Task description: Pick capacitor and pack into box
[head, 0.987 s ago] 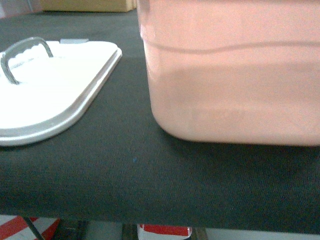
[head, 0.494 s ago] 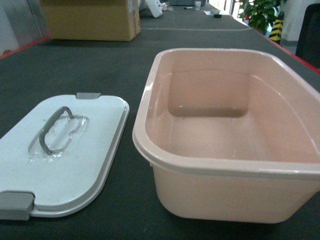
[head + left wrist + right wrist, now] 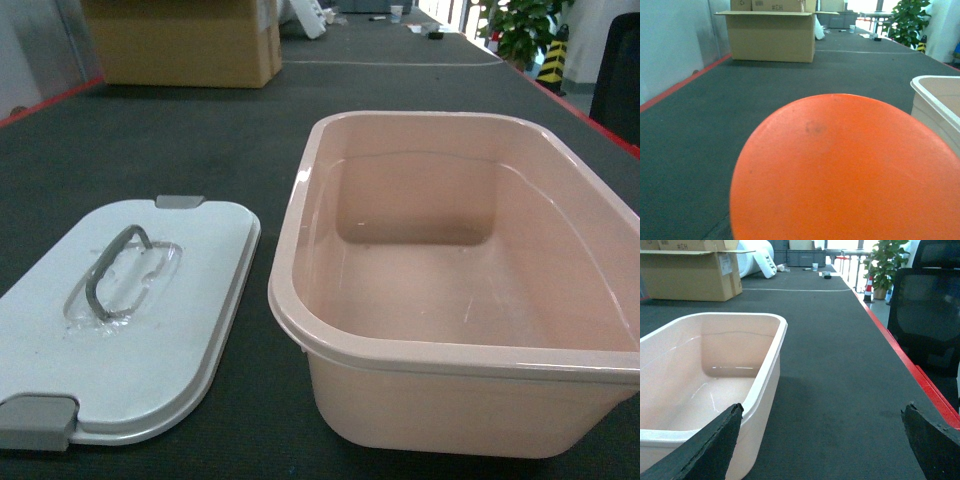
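The right gripper [image 3: 822,440] stands wide and empty at the near edge of the dark mat [image 3: 200,160]; the left gripper holds an orange round object [image 3: 845,170], which fills its view. The pale pink rectangular plastic box [image 3: 450,390] sits open and empty, its white lid with grey handle [image 3: 130,320] just beside it. No capacitor is visible, so finding one seems next. A brown cardboard carton [image 3: 180,40] stands at the far edge.

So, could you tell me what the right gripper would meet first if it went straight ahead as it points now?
Probably nothing soon: beyond the open right gripper lies bare dark table mat, the pale pink plastic tub just to its left. Depth is unclear.
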{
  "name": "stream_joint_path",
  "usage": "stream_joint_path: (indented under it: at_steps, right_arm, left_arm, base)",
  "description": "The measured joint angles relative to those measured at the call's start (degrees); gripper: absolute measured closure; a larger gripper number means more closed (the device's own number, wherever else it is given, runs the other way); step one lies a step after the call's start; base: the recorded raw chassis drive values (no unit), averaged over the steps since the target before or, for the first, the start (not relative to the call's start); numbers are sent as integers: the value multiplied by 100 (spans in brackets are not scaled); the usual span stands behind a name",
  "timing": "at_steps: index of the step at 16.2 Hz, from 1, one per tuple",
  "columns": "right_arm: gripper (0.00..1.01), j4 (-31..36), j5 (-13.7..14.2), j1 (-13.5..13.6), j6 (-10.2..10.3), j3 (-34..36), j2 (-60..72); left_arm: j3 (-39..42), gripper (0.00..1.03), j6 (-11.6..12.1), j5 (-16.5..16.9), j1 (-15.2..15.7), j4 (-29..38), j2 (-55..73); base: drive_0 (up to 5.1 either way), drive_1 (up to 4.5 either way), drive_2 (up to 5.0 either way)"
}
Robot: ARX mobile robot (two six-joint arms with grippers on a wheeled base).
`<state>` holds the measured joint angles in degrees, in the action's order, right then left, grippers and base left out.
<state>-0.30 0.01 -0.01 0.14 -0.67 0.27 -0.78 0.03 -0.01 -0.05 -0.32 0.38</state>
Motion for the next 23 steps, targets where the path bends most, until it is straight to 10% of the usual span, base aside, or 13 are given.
stream_joint_path:
  at_steps: [14,17,19,23]
  right_arm:
    - [3,0,0,0,0,0,0]
    - [3,-2,2,0,2,0,0]
    - [3,0,0,0,0,0,0]
    - [3,0,0,0,0,0,0]
  left_arm:
    - [0,59,44,-214,-39,188,98]
    - [-87,59,63,26,767,3368,3204]
    - [-1097,59,22,-225,70,5545,5842]
    - [-3274,59,-9,-715,-1906,5729,8421]
  base:
    - [0,0,0]
    - [0,0,0]
    - [0,0,0]
    - [0,0,0]
